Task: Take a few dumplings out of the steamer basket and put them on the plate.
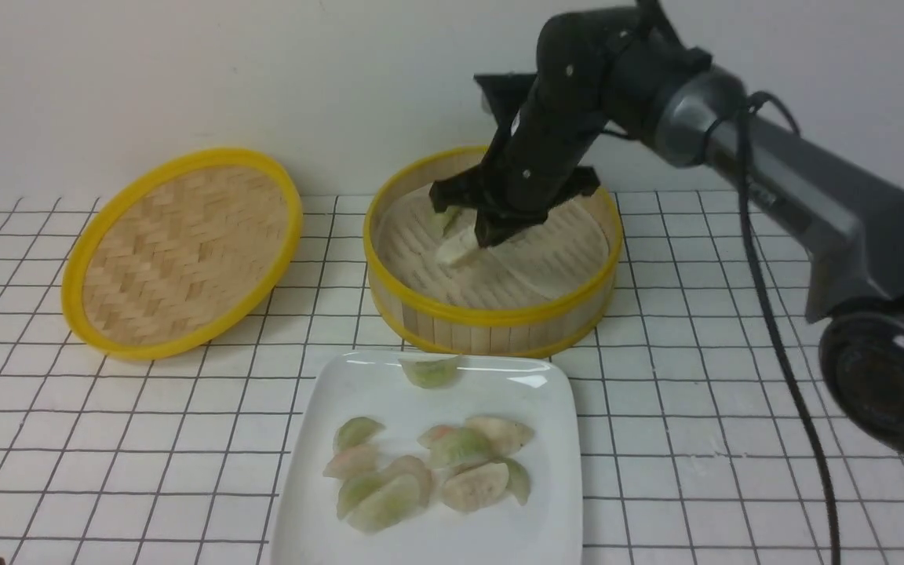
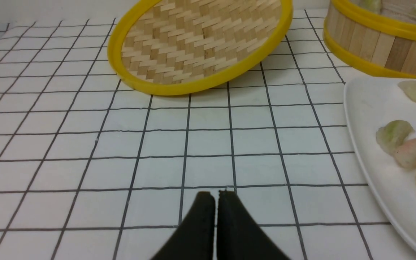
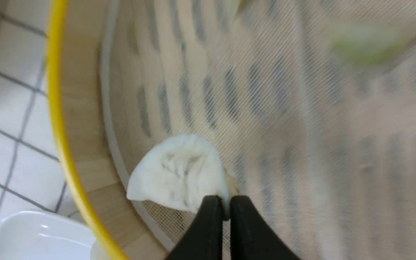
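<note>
The steamer basket (image 1: 491,318) stands at the back centre, its pale liner (image 3: 265,108) showing. My right gripper (image 1: 477,239) reaches into it and is shut on the edge of a whitish dumpling (image 1: 456,249), seen close in the right wrist view (image 3: 179,173), held just above the liner. A pale green dumpling (image 1: 446,218) lies further in, blurred in the right wrist view (image 3: 367,45). The white plate (image 1: 326,518) in front holds several dumplings (image 1: 460,449). My left gripper (image 2: 215,195) is shut and empty over the tablecloth, left of the plate (image 2: 370,108).
The woven bamboo lid (image 1: 181,251) leans tilted at the back left, also in the left wrist view (image 2: 200,43). The checked tablecloth (image 1: 107,439) covers the table. My right arm (image 1: 813,188) stretches in from the right, with a cable hanging beside it.
</note>
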`<state>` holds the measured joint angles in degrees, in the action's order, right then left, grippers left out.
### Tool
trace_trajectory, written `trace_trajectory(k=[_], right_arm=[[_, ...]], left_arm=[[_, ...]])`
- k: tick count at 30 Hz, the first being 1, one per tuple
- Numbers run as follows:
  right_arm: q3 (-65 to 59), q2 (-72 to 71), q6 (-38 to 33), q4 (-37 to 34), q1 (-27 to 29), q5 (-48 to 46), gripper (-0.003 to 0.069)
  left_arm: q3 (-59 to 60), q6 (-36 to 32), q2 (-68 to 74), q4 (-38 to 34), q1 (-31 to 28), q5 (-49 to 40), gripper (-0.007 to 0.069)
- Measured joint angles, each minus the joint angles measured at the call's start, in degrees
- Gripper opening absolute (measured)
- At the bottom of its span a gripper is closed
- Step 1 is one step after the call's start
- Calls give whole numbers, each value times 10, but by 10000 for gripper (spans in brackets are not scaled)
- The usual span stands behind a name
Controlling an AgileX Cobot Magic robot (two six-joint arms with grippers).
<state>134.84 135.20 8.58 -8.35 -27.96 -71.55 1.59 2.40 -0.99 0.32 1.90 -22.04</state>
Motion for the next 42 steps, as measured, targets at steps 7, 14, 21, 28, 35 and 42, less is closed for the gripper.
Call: trace_trajectory(k=[7,14,21,28,35,42], right_arm=[[-47,-87,-25,0,-1,0,3],[-320,-223,-40,-28,-35,-1,2],[-392,-191,-53,-46,-59,61,114],[-348,-185,-60,-37,-59,27,407],[-364,-302,-54,-8,-59,15,160],[-634,-647,-26,11,-59,142,-11]], left_arm=[[0,0,0,0,0,0,-6],[0,0,0,0,0,0,-6],[0,0,0,0,0,0,-6],[0,0,0,0,0,0,-6],[0,0,0,0,0,0,-6],[0,0,0,0,0,0,-6]])
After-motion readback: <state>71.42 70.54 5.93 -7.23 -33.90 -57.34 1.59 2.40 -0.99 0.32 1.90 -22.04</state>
